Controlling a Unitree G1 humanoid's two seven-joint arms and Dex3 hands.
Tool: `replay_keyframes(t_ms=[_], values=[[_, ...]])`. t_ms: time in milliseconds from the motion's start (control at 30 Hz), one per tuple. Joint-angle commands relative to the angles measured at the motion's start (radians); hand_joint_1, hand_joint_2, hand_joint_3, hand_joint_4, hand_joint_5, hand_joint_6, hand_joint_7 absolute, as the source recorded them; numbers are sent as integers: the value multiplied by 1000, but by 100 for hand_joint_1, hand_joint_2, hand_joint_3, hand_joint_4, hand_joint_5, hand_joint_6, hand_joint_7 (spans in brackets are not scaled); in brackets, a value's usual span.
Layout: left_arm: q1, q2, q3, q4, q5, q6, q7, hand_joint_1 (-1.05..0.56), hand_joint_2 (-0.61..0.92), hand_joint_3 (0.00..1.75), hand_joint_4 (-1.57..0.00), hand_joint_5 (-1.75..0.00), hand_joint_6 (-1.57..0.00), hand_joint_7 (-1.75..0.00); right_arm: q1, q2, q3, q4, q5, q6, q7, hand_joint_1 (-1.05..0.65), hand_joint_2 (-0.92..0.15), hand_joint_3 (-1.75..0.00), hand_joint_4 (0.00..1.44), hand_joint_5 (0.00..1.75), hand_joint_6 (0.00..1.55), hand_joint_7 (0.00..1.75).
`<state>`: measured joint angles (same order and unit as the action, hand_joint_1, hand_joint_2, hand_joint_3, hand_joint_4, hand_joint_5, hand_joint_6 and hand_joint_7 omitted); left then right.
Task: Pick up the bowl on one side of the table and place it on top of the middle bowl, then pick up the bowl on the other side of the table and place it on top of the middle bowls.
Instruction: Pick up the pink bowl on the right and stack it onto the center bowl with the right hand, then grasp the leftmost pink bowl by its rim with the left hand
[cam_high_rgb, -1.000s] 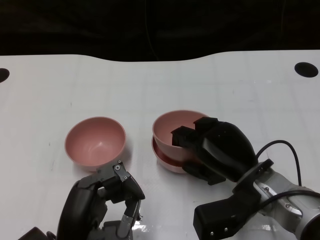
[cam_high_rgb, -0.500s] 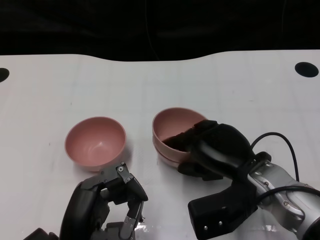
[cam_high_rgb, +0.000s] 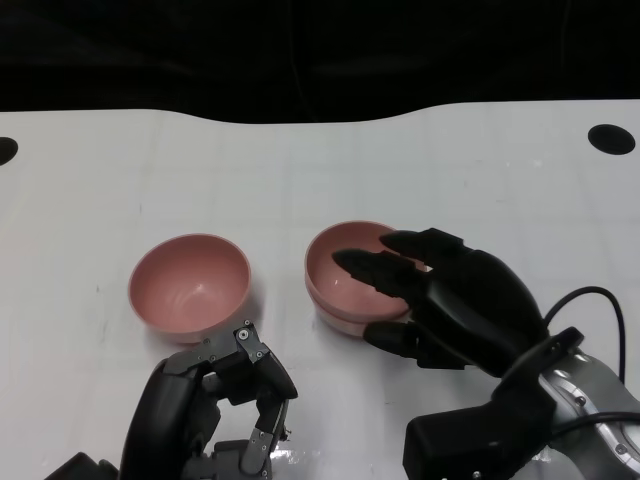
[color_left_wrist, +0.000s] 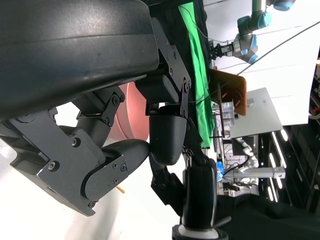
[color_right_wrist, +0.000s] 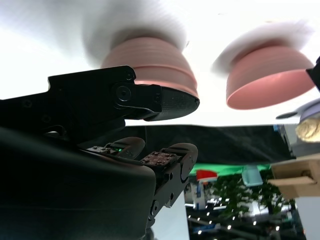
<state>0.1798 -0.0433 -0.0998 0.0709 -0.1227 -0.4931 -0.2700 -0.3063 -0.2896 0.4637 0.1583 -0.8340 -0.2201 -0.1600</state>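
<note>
On the white table (cam_high_rgb: 480, 160), three pink bowls: two stacked (cam_high_rgb: 345, 290), one apart (cam_high_rgb: 190, 282); right robot hand (cam_high_rgb: 450, 295) released, left robot hand (cam_high_rgb: 215, 400) clenched.

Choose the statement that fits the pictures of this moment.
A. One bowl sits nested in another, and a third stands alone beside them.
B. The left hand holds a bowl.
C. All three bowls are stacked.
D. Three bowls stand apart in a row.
A: the head view shows the stacked bowls by the right hand, and the single bowl apart, beyond the left hand.
</note>
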Motion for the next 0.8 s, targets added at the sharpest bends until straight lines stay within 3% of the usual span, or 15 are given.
replay_keyframes(t_ms=[33, 67, 167, 300, 500, 700, 800], values=[[-1, 5, 10, 12, -1, -17, 9, -15, 43, 131, -84, -175, -80, -146, 82, -35, -59, -74, 67, -57, -37, -69, -92, -38, 22, 36, 38, 3], [-3, 6, 11, 14, 2, -20, 10, -16, 42, 131, -84, -175, -80, -146, 104, -40, -74, -91, 84, -74, -43, -67, -92, -37, 16, 52, 39, 3], [-4, 6, 13, 16, 12, -21, 17, -17, 42, 131, -84, -175, -80, -147, 151, -49, -105, -109, 121, -141, -76, -62, -92, -32, 15, 68, 43, 4], [-5, 6, 13, 14, 17, -16, 26, -17, 42, 131, -84, -175, -80, -149, 210, -65, -149, -101, 189, -259, -110, -51, -92, -26, 25, 79, 56, 10], [-7, 5, 11, 15, -4, -4, 18, -16, 43, 131, -84, -175, -79, -149, 321, -39, -197, -133, 293, -344, -106, -41, -92, -22, 42, 89, 72, 18], [-12, 5, 9, 18, -4, -2, 20, -16, 46, 127, -83, -175, -78, -149, 427, 49, -220, -173, 510, -360, -48, -26, -92, -23, 50, 112, 80, 32], [-12, 5, 9, 17, 1, -4, 23, -15, 46, 127, -83, -175, -78, -149, 490, 109, -224, -211, 622, -322, -12, -23, -85, -40, 52, 129, 72, 63]])
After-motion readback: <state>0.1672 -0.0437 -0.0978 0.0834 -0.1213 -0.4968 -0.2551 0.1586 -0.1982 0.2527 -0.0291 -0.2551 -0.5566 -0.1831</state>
